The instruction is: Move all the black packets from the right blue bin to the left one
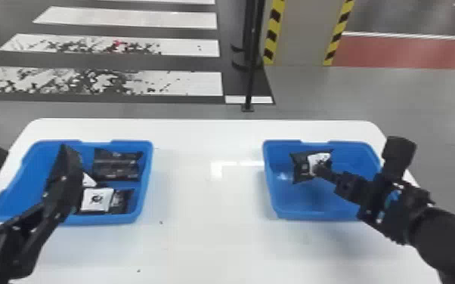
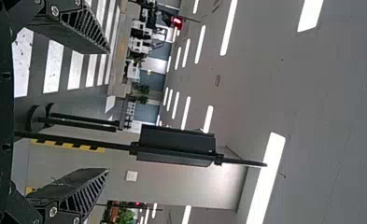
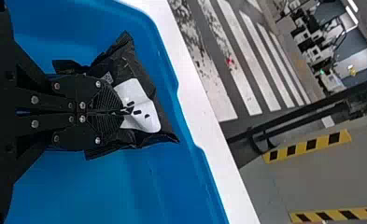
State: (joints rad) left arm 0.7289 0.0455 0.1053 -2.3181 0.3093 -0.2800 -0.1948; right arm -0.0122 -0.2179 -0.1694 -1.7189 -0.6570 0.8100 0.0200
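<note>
My right end effector (image 3: 125, 111) pinches the black packet (image 3: 141, 72); the left bin (image 1: 145, 181) lies leftward (well apart, across the tabletop (image 1: 208, 204)).

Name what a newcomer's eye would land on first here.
Likely the bright blue left bin and right bin on the white table. Next, perhaps the right gripper, jaws closed on a black packet inside the right bin. Then the bold white stripes on the floor beyond.

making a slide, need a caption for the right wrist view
Right gripper pinching a black packet inside the blue bin
</note>
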